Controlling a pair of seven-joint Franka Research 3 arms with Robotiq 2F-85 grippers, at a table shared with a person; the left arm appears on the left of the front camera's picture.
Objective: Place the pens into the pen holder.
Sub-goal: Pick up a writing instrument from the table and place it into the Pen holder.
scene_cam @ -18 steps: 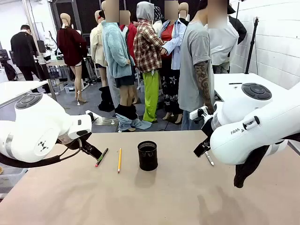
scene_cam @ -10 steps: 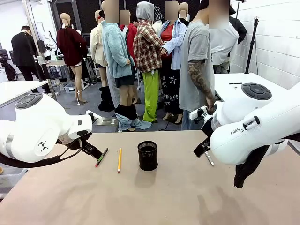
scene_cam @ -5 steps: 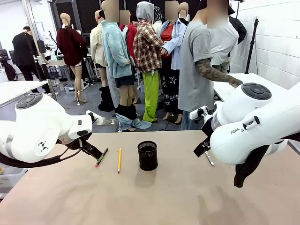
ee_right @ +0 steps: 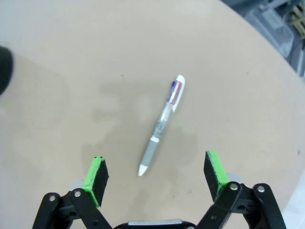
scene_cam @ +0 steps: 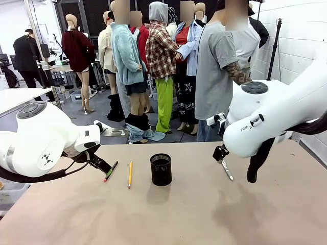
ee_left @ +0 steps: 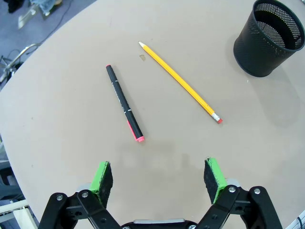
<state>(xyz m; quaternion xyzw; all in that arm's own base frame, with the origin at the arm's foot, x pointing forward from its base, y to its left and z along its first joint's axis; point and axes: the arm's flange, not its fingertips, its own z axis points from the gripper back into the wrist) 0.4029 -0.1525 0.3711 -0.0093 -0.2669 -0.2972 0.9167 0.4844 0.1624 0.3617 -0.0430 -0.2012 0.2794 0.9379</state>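
Note:
The black mesh pen holder [scene_cam: 161, 169] stands upright mid-table, also at the top right of the left wrist view [ee_left: 269, 38]. Left of it lie a yellow pencil [scene_cam: 130, 174] [ee_left: 180, 82] and a black pen with a red tip [scene_cam: 111, 171] [ee_left: 124, 103]. My left gripper [ee_left: 158, 177] hovers open above the table, short of both, holding nothing. A silvery-white pen [scene_cam: 227, 171] [ee_right: 162, 124] lies to the right of the holder. My right gripper [ee_right: 155, 171] is open above it, the pen lying between and just beyond its green pads [ee_right: 214, 169].
A person in a grey T-shirt [scene_cam: 214, 76] stands at the far edge, half turned away, with an arm bent towards the white table on the right. The tan table [scene_cam: 168, 214] is bare in front. A dark blurred shape [ee_right: 4, 67] sits at the left edge of the right wrist view.
My right arm has shifted over the silvery pen. The person's arm has lifted and bent towards the right. The left arm, pens and holder stay put.

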